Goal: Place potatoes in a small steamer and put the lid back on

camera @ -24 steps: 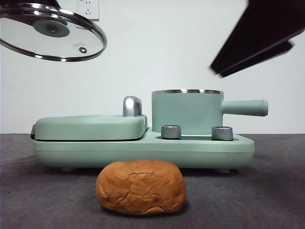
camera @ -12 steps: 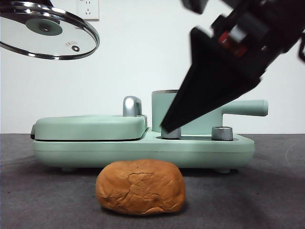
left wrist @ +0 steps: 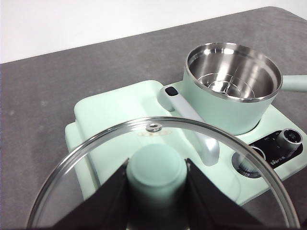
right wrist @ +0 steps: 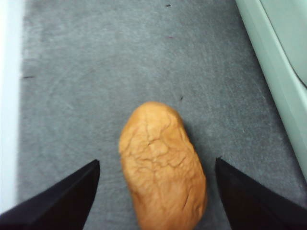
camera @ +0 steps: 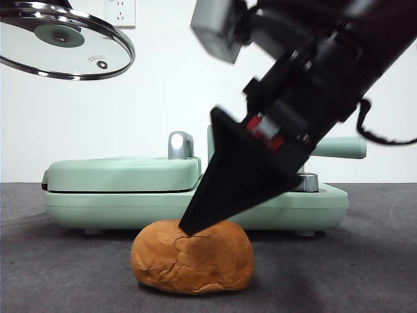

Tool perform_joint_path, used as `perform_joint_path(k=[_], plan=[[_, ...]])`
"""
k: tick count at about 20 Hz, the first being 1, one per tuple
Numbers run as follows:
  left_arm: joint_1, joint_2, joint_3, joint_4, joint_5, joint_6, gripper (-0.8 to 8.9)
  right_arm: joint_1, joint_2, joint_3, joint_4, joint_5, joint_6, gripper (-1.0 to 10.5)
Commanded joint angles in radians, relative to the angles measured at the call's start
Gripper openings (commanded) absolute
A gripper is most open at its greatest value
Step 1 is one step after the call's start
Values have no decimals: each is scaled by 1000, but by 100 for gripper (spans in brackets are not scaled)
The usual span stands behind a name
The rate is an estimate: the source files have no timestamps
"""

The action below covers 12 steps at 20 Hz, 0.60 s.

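Straddling potato (right wrist: 163, 163), right end effector (right wrist: 156, 191) spread, labels unreadable

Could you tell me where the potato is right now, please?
The potato lies on the grey table in front of the green cooker, centre of the front view, between the open right gripper jaws.

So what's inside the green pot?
The pot holds no food, only a shiny steel lining with a ringed rack at the bottom. Under the rack is hidden. The left gripper holds the lid away from it.
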Motion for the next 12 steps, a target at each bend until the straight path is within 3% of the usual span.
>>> perform_joint_path(k=[1,8,12], plan=[[-1,-2,15,34,-3,6,10,11,43,17,26,3,-11,381],[-1,-2,15,33,-3,8,10,12,86,17,6,2,-1,378],[-1,-2,15,32,-3,7,10,12,86,17,-30,2,42,253]])
